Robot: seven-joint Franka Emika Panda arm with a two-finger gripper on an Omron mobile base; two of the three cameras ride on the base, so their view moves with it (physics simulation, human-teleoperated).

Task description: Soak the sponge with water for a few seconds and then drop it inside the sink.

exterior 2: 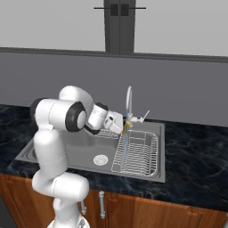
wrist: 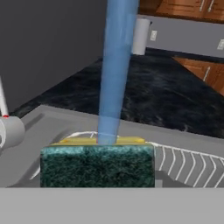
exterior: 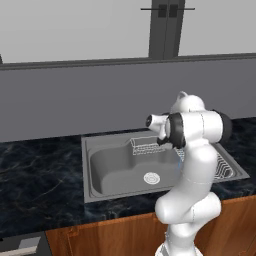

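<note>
The claw is clenched on the sponge, holding it up above the sink and right under the tap. In the hand view the sponge sits directly ahead of the claw, its dark green scrub face turned toward the camera and a thin strip of its yellow body showing along the far edge. The water comes down as a pale blue column just beyond the claw and meets the sponge near the middle of that yellow edge. In the right base view the same stream carries on below the claw, a thin blue line running down past the sponge to the wire rack that lies in the sink underneath. The round drain lies lower and off to the arm's side of the claw, on the floor of the open basin. A small lever handle sticks out at the base of the tap, just beside the claw on the side away from the arm. The dark marbled counter spreads around the sink, below the claw's height, with the grey wall rising behind the tap. In the left base view the arm's own elbow covers the claw, and a small wire basket stands at the back of the basin.
</note>
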